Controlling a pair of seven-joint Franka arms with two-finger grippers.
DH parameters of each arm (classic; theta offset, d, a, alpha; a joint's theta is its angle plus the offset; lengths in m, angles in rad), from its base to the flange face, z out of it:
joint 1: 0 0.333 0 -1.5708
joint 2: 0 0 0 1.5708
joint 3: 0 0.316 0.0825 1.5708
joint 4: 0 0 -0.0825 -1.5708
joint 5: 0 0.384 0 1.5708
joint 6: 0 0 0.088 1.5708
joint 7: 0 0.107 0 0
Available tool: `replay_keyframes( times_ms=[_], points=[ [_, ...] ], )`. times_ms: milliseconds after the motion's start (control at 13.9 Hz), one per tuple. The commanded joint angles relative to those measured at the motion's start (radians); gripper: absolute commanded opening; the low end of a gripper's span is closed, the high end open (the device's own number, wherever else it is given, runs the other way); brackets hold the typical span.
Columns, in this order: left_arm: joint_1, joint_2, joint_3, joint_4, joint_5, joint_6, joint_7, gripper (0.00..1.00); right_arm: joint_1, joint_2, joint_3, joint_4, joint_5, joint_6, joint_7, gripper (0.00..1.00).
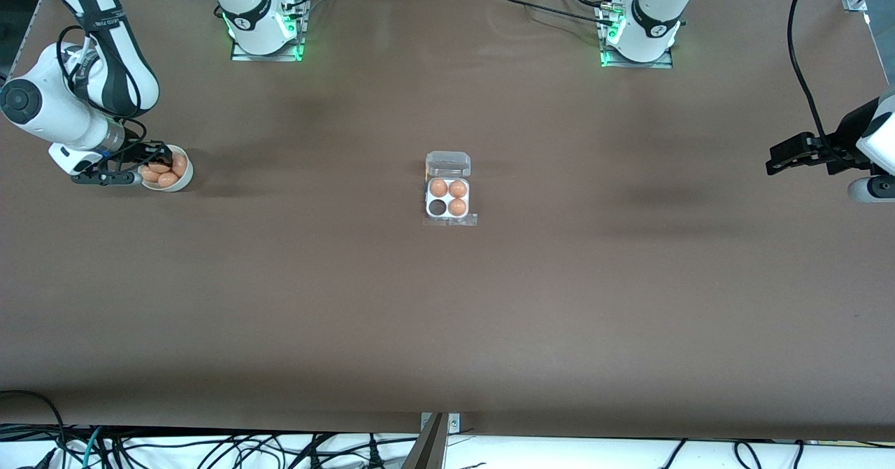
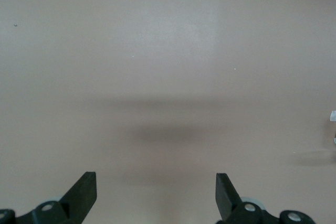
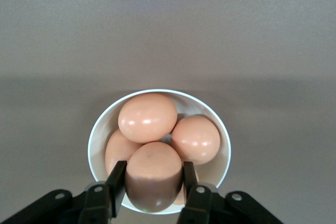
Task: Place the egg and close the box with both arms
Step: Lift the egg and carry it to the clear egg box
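- The right claw (image 3: 153, 182) is clenched on the egg (image 3: 153, 174) in the white bowl (image 1: 183, 182): picking step.
- The box (image 1: 447, 198) sits mid-tabletop, lid open, one cell empty.
- The left claw (image 2: 156, 187) waits, released.
- Next: lift gently, carry to that cell.

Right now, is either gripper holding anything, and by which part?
The right gripper is shut on an egg in the bowl, fingers on its two sides. The left gripper is open over bare table, holding nothing.

Looks like a robot lab: big brown table (image 1: 447, 315), robot bases (image 1: 264, 29) bolted on, cables (image 1: 210, 448) along the edge.
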Motion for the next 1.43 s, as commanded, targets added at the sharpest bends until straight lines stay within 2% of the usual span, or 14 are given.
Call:
replay_keyframes(
  times_ms=[0, 215, 359, 502, 717, 1004, 1147, 1363],
  points=[
    [-0.004, 0.004, -0.002, 0.018, 0.019, -0.016, 0.013, 1.0, 0.003, -0.024, 0.003, 0.019, -0.005, -0.055, 0.003, 0.39],
    [-0.004, 0.005, -0.002, 0.018, 0.019, -0.016, 0.014, 1.0, 0.004, -0.025, 0.006, 0.085, -0.005, -0.153, 0.003, 0.39],
    [-0.004, 0.005, -0.002, 0.018, 0.019, -0.016, 0.014, 1.0, 0.009, -0.025, 0.017, 0.164, -0.002, -0.266, 0.005, 0.38],
    [-0.004, 0.005, -0.002, 0.016, 0.019, -0.016, 0.016, 1.0, 0.009, -0.022, 0.072, 0.27, 0.001, -0.398, 0.054, 0.38],
    [-0.003, 0.005, -0.002, 0.016, 0.019, -0.016, 0.016, 1.0, 0.01, -0.008, 0.22, 0.399, 0.003, -0.541, 0.233, 0.38],
    [-0.002, 0.005, -0.002, 0.016, 0.019, -0.016, 0.016, 1.0, 0.053, 0.051, 0.388, 0.511, 0.015, -0.57, 0.515, 0.38],
    [0.001, 0.005, -0.002, 0.019, 0.019, -0.016, 0.017, 1.0, 0.117, 0.108, 0.44, 0.588, 0.026, -0.577, 0.675, 0.38],
    [0.001, 0.005, -0.002, 0.019, 0.019, -0.016, 0.017, 1.0, 0.254, 0.238, 0.469, 0.738, 0.06, -0.577, 0.906, 0.38]
  ],
)
